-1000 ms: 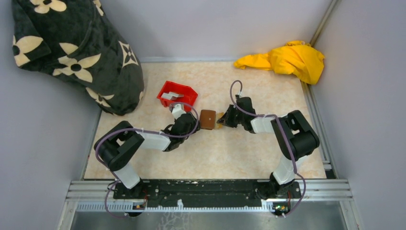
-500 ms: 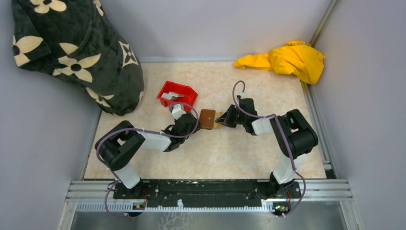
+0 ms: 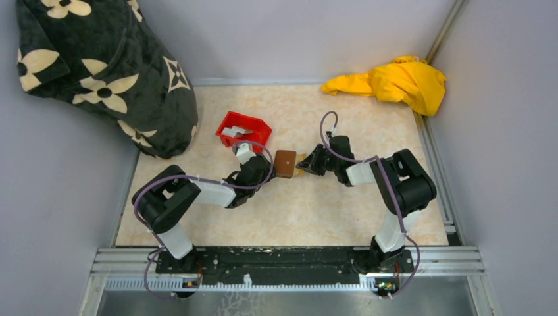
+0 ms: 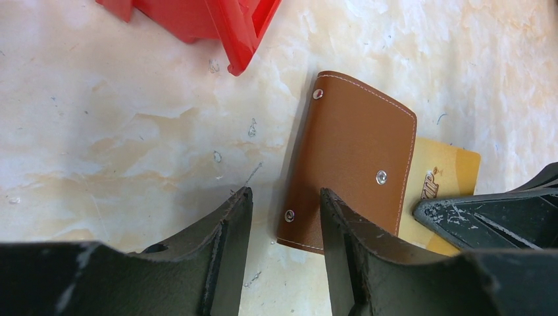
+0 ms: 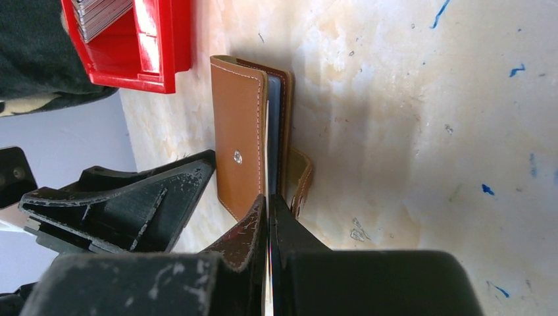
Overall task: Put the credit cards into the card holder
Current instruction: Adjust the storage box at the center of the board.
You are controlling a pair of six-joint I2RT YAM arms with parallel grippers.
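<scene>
Pinching a gold credit card (image 4: 451,172) between tightly clenched fingers, the right gripper (image 5: 268,205) is holding it edge-on at the open side of the card holder (image 4: 355,148). The card is sitting partly tucked under the holder's brown cover, and its gold face is showing beyond the cover's stitched edge. Facing it from the other side, the left gripper (image 4: 285,194) is standing released, its fingers apart and closing on nothing, with the holder's near corner lying in the gap between them. The card holder is lying near the middle of the table (image 3: 296,217), a little toward the far edge, between the two grippers. Near it, toward the far left corner, a red bin (image 3: 243,128) is sitting with stacked cards (image 5: 99,14) inside. A black flowered blanket (image 3: 99,72) is filling the far left corner, and a yellow cloth (image 3: 395,82) is lying in the far right corner.
</scene>
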